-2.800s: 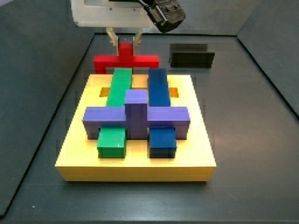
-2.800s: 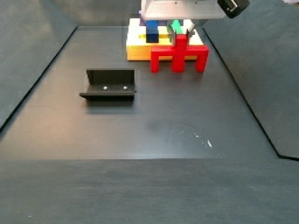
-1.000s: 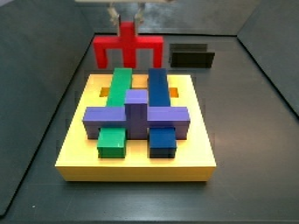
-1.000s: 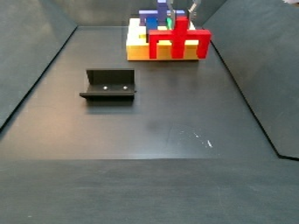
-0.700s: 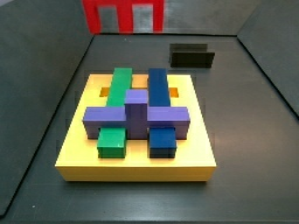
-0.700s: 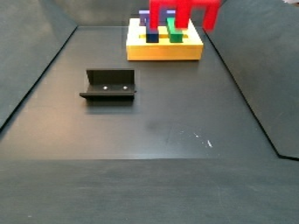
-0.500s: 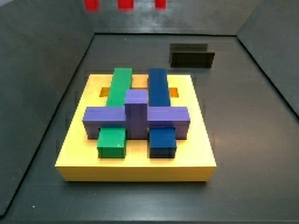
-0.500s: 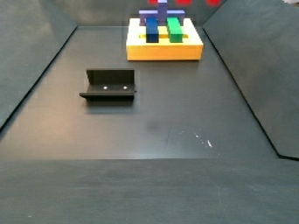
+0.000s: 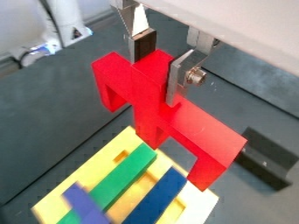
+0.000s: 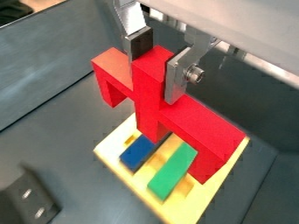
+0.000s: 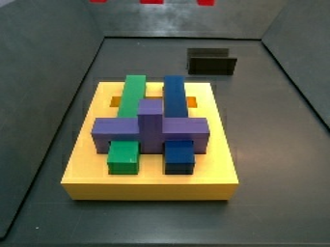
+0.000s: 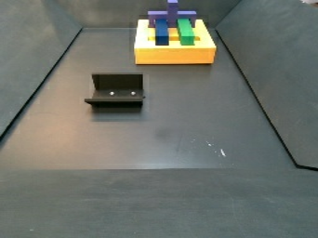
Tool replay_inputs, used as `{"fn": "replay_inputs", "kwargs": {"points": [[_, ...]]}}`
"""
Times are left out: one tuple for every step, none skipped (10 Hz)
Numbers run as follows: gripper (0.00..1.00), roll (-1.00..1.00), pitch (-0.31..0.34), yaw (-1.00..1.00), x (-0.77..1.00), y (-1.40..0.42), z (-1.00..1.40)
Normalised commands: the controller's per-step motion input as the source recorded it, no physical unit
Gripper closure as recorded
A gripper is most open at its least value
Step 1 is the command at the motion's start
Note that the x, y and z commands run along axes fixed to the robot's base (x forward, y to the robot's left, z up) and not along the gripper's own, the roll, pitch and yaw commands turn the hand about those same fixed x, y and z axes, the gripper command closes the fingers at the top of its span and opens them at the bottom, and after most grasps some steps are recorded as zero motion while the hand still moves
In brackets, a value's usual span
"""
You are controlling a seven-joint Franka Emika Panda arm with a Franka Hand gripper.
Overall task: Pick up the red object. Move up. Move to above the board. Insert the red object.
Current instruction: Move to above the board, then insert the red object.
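The red object (image 9: 158,114), judged stiff and light, is held by its central stem between the closed-on plates of the gripper (image 9: 156,54), high above the board (image 10: 211,199) with its blocks.

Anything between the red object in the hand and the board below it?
Nothing. In both wrist views the hand grips the red object by its stem, and only open air separates it from the board.

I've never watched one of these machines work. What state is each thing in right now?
Gripper: shut on the red object's stem, above the board.
Red object: held in the air, not inserted.
Board: flat on the floor, blocks seated.
Fixture: standing on the floor, holding nothing.
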Motion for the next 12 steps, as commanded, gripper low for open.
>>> {"fn": "replay_inputs", "kwargs": {"points": [[1.0,0.04,0.133,-0.01,0.16,-0.34,0.11],[1.0,0.03,0.069,0.0,0.09,-0.2,0.07],[1.0,0.04,0.0,0.06,-0.03,0.25,-0.13],[1.0,0.14,0.0,0.03,-0.15,0.58,-0.54],[1.0,0.14,-0.081,0.0,-0.19,0.59,-0.98],[1.0,0.07,-0.067,0.0,-0.03,0.42,-1.0],[1.0,0.0,-0.099,0.0,0.0,0.15,-1.0],[1.0,0.0,-0.114,-0.01,0.0,0.0,-1.0],[1.0,0.0,-0.136,-0.04,0.02,-0.09,-1.0],[1.0,0.0,-0.124,-0.03,0.07,-0.08,-1.0],[1.0,0.0,-0.171,0.0,0.07,-0.09,-0.92],[1.0,0.0,-0.209,0.0,0.09,-0.05,-0.84]]}}
